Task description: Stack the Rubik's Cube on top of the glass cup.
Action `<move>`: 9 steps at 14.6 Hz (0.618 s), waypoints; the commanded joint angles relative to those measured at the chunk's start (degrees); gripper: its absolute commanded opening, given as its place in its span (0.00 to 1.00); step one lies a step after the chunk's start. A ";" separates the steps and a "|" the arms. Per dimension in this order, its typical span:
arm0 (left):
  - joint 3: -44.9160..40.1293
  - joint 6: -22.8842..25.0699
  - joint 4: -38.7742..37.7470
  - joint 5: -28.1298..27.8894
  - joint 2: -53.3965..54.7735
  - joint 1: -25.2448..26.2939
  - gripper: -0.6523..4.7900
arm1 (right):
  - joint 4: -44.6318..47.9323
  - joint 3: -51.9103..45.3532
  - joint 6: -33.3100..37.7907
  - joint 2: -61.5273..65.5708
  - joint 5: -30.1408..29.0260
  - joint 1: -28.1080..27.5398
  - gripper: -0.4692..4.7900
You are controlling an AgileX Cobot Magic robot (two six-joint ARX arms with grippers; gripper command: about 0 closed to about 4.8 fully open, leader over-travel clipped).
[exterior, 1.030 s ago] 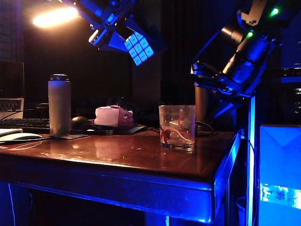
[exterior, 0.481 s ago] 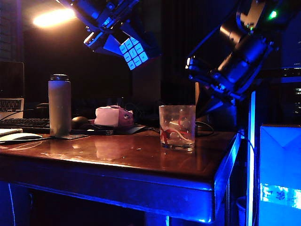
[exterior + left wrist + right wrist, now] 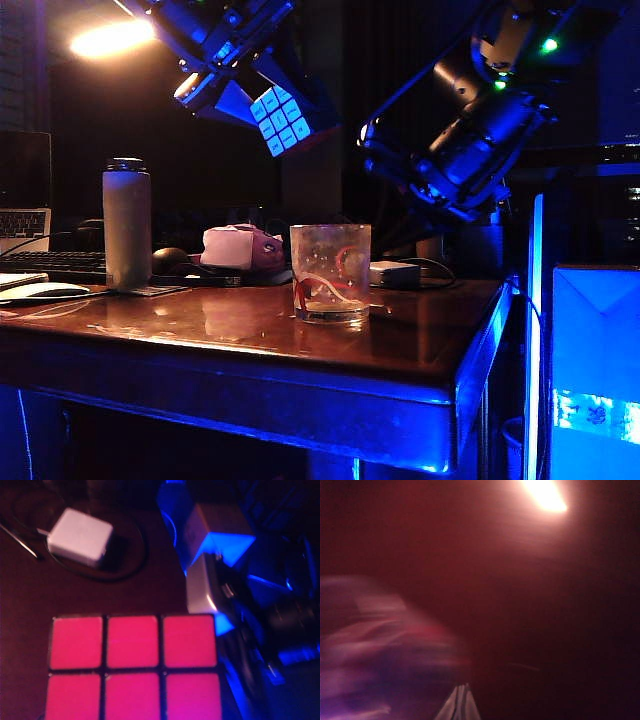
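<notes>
Clear glass cup (image 3: 330,272), rigid, breakable, sits on the counter (image 3: 240,330) below the left hand (image 3: 258,100) clamping the light, hard Rubik's Cube (image 3: 281,120) by opposite faces; right hand (image 3: 375,150) hangs above the cup, grip state unclear.

open air above the glass cup (image 3: 330,272), right gripper (image 3: 385,150) close overhead beside it

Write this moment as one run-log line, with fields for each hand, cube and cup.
left hand: holds Rubik's Cube high | right hand: above table, state unclear | glass cup: upright on table, nothing on top
</notes>
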 commanded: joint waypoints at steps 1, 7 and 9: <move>0.72 2.54 -3.91 0.28 -0.46 0.00 0.23 | 0.57 0.48 0.81 -2.69 5.84 -0.79 0.09; 0.70 5.07 -9.05 1.20 1.09 -0.15 0.23 | 1.40 0.57 0.98 -10.75 6.23 -1.05 0.09; 0.72 5.01 -7.67 3.48 2.67 -1.33 0.23 | 1.73 0.68 0.98 -12.66 6.27 -1.05 0.09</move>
